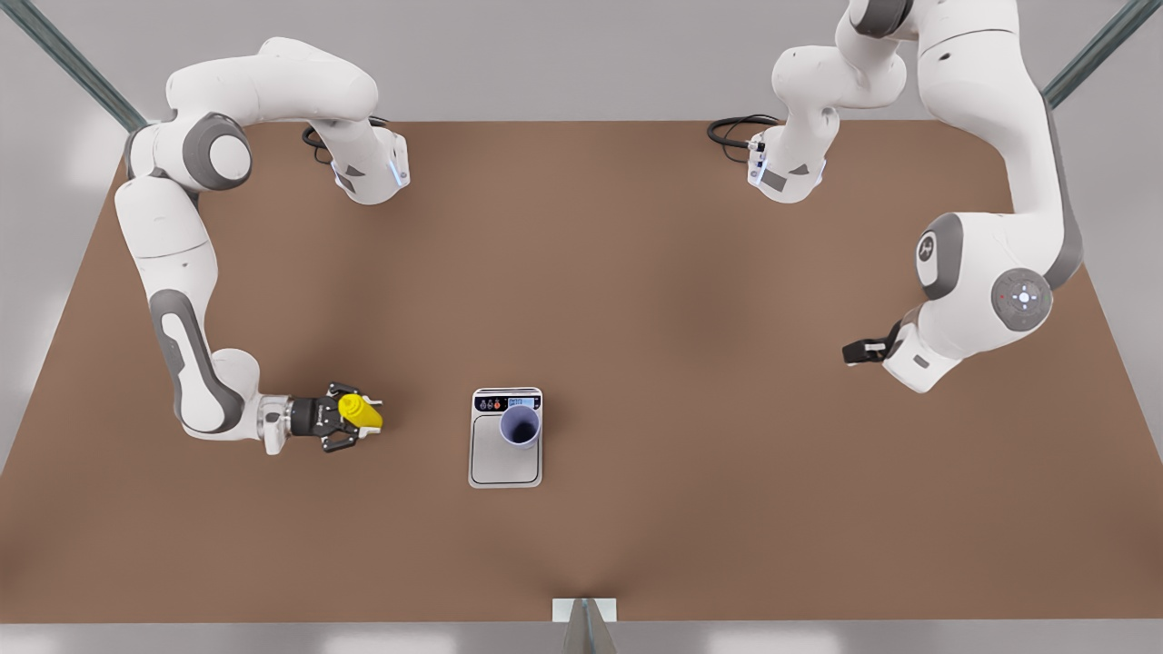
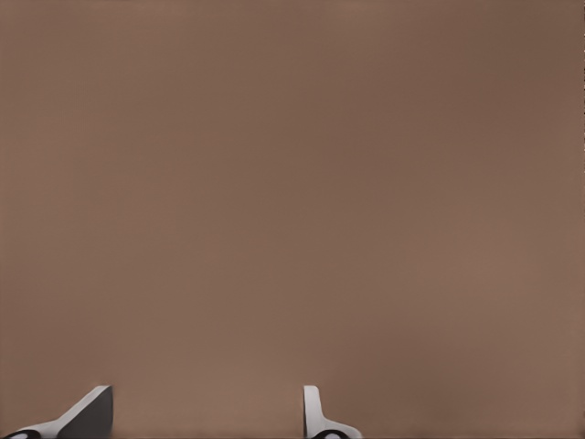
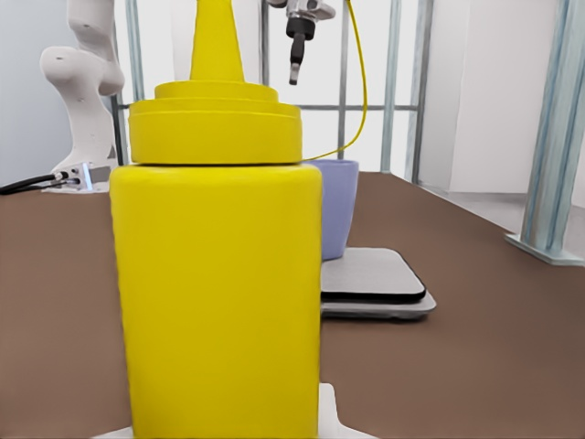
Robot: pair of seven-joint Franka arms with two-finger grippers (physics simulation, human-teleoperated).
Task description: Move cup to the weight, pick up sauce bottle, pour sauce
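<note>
Your right gripper [image 1: 356, 413], at the front view's left, has its fingers clamped on the upright yellow sauce bottle [image 1: 361, 411], well apart from the scale [image 1: 505, 459]. The cup [image 1: 521, 425] stands on the scale's plate, near its display. Your left gripper [image 1: 854, 351] waits above the bare table [image 1: 690, 272], fingers [image 2: 87, 413] spread apart.

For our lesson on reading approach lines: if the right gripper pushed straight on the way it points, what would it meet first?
The right gripper points at the sauce bottle standing between its fingers; beyond it, probably the cup on the weight.
</note>
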